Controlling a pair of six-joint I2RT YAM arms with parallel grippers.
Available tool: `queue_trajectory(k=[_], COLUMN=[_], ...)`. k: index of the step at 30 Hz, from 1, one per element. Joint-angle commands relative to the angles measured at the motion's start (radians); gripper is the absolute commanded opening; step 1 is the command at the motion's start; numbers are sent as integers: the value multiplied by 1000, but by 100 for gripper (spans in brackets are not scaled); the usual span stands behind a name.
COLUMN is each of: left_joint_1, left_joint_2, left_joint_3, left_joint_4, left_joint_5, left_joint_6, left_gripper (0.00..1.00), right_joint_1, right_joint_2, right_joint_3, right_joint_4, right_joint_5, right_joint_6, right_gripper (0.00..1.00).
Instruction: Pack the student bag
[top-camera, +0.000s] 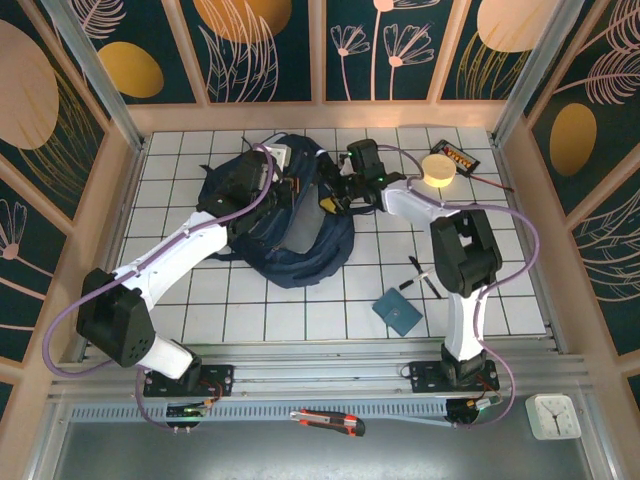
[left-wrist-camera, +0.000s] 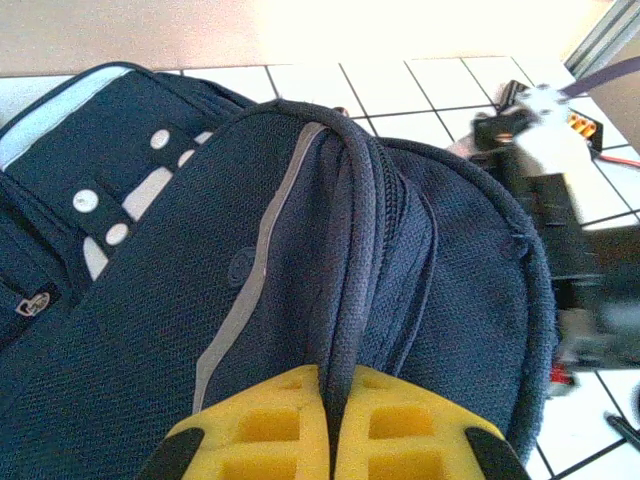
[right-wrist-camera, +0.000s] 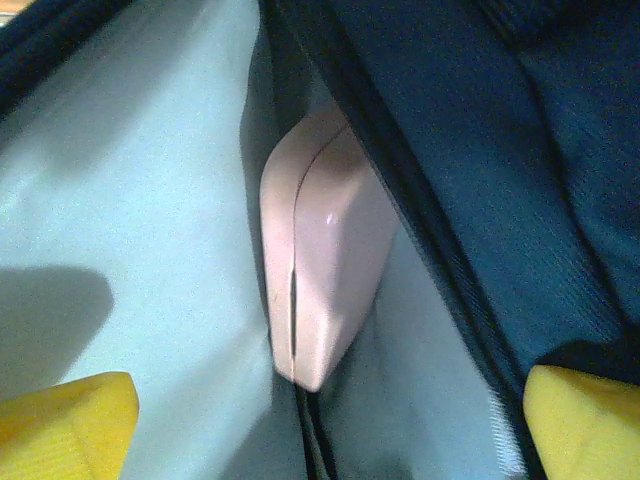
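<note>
Pink case half-hidden inside the student bag; right jaws spread, left jaws pinching its fabric.

Top view's evenly lit and sharp on my screen. Left wrist blows out along the top, right edge smeared. Right wrist inside the student bag: dim, soft, shadow lower left.
</note>
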Motion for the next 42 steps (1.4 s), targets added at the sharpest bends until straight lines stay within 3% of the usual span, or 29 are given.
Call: queue_trajectory(k=[1,10,16,21,25,42], left_joint_1=[-6,1,3,4,6,15], left_joint_2=[-23,-11,-9,-22,-37,-96], left_joint_3=[10,-11,-20,-28,-48,-112], left_joint_4=[158,158,163,163,171,172], left_joint_5=[21,33,45,48,47,25], left_joint_6=[-9,22,40,48,49,39], left_gripper=[0,0,0,0,0,0], right_joint_1=[-34,-98,15,102,106,112], right_joint_2=[-185,-502,-534,-530,-486,-169], right_joint_3=[-32,-197,-374,-490,-560,-448], right_joint_4=[-135,-777,-1025,-999,-916,-823], right_joint_5=[35,411,519,490,470,564], right_joint_6=[-111,-390,-404,-377,-408,-542], right_gripper=[99,99,99,99,99,99])
